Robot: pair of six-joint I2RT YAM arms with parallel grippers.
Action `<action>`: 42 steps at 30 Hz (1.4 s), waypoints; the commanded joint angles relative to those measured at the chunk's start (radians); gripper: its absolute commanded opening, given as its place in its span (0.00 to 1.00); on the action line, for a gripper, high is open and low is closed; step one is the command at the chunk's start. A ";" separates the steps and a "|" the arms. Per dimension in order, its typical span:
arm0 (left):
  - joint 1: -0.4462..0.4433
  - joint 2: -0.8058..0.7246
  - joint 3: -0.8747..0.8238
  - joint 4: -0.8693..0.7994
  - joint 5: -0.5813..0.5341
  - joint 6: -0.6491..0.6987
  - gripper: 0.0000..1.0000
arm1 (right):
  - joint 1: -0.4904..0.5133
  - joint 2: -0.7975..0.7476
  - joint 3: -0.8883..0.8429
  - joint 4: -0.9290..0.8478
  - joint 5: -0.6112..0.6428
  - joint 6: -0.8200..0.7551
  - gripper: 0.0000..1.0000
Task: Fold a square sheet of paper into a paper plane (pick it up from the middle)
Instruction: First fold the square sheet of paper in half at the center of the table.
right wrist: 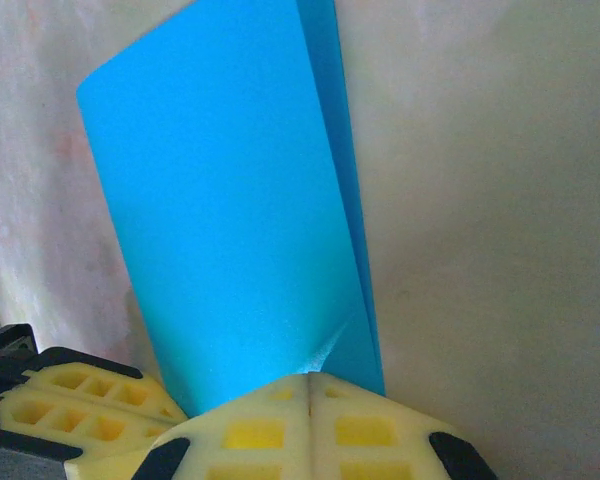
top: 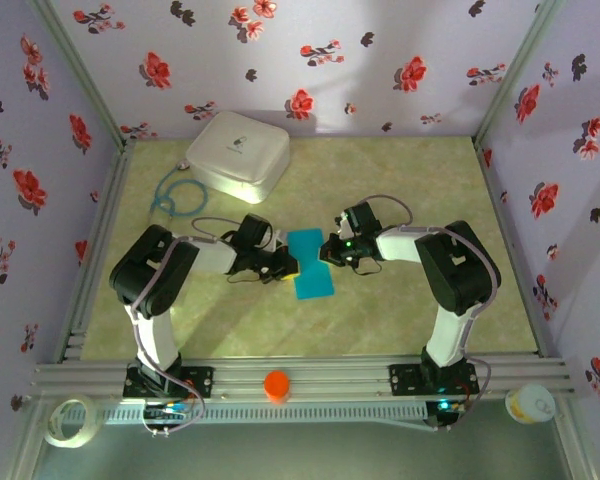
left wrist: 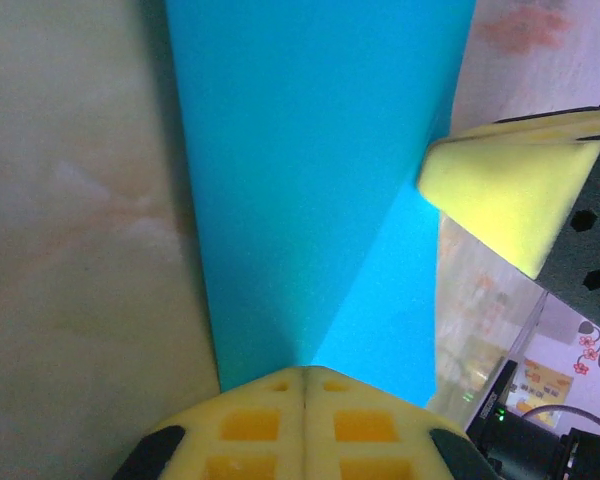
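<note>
A white rounded box [top: 238, 152] sat closed near the table's [top: 400, 320] far left corner, while left fingers [left wrist: 250, 425] and right fingers [right wrist: 250, 435] each pinched tight on the turquoise sheet [top: 312, 265].

You'll see a white rounded box [top: 238, 153] at the back left of the pale green tabletop [top: 400, 320], tilted a little askew to the walls. Just in front of its left corner lies a thin bluish cable [top: 177, 197], curled into a loose loop and touching the box. On the metal rail [top: 330, 377] along the near edge, a small orange cap [top: 276, 385] sits about midway. Off the table, look to the near left for a roll of tape [top: 68, 421] lying flat, and to the near right for a small round tub [top: 529, 403]. Lilac wallpaper with red flowers [top: 380, 60] covers the three walls around you.
</note>
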 commanded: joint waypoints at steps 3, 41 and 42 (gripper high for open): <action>0.021 -0.037 0.103 -0.173 0.007 0.006 0.01 | -0.006 0.056 -0.062 -0.203 0.128 -0.008 0.00; 0.058 0.086 0.327 -0.310 -0.011 0.054 0.06 | -0.008 0.040 -0.046 -0.239 0.147 -0.008 0.00; 0.058 0.099 0.337 -0.313 -0.020 0.054 0.06 | -0.008 0.040 -0.046 -0.242 0.147 -0.008 0.00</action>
